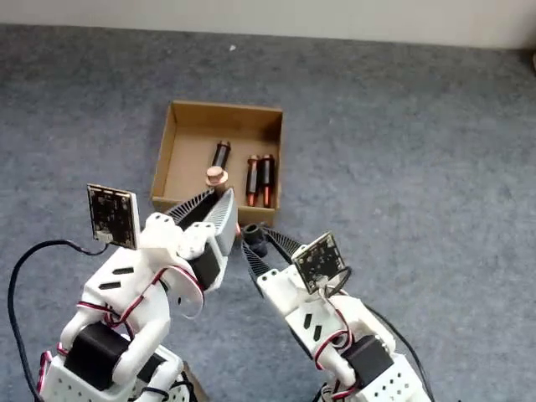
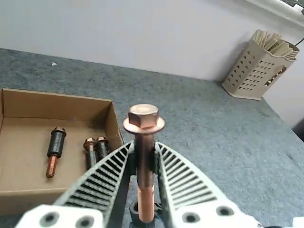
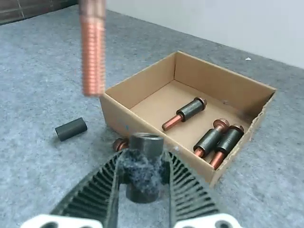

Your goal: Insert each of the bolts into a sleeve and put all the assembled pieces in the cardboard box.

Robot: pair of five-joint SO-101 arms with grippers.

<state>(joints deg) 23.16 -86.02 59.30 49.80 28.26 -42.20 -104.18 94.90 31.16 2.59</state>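
Grey felt-like table (image 1: 419, 126) under cardboard box (image 1: 226, 108), pale wall (image 2: 142, 28), perhaps beige holder (image 2: 256, 69).

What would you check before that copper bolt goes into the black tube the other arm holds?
1. Left gripper shut on the bolt: ok.
2. Right gripper shut on the sleeve, hole up: ok.
3. Bolt tip over the hole: not ok, it hangs off to one side.
4. Room in the cardboard box: ok, three assembled pieces lie inside.
5. Spare sleeve clear of both arms: ok.
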